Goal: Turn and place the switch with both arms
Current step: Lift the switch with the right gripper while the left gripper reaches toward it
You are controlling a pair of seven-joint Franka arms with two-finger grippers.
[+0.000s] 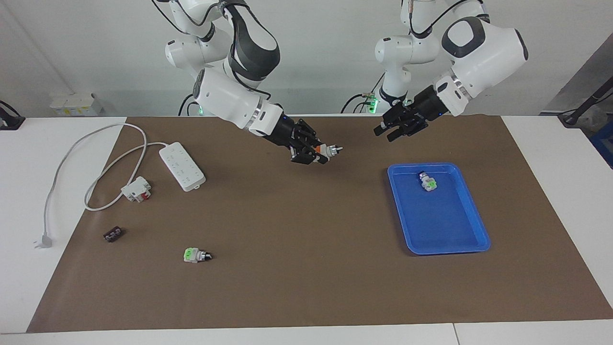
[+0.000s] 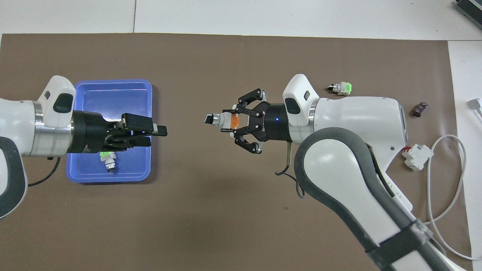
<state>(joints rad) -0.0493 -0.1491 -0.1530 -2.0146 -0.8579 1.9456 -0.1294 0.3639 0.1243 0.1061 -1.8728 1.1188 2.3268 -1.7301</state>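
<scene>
Your switch [image 1: 325,151] [image 2: 225,120] is up in the air over the mid part of the brown mat [image 1: 306,268] [image 2: 211,210], clamped in the right gripper [image 1: 313,152] [image 2: 241,121]. Orange patch faces up, silver collar and black knob stick out past the jaws, pointing toward the left arm's end of the desk [image 1: 62,268] [image 2: 263,15].

Right arm's forearm slopes down and the gripper is tilted partway down; jaws closed on the switch's white-grey body.

Left gripper [image 1: 390,132] [image 2: 160,131] hangs over the blue tray [image 1: 440,242] [image 2: 113,86], at the edge toward the mat's middle, pointing at the switch w/ a clear gap between them. Nothing in it; the jaws stand partly open.

Tray is glossy plastic, rectangular w/ rounded corners and a raised rim. In it lies a green-patch switch [image 1: 427,181] [image 2: 107,160], partly under the left gripper in the overhead view.

Toward the right arm's end of the mat: another green-patch switch [image 1: 196,255] [image 2: 340,88], a small dark part [image 1: 113,234] [image 2: 420,109], a white-and-red block [image 1: 136,189] [image 2: 417,156], a white power strip [image 1: 182,166] w/ looped cable [image 1: 72,158] [image 2: 448,180].
</scene>
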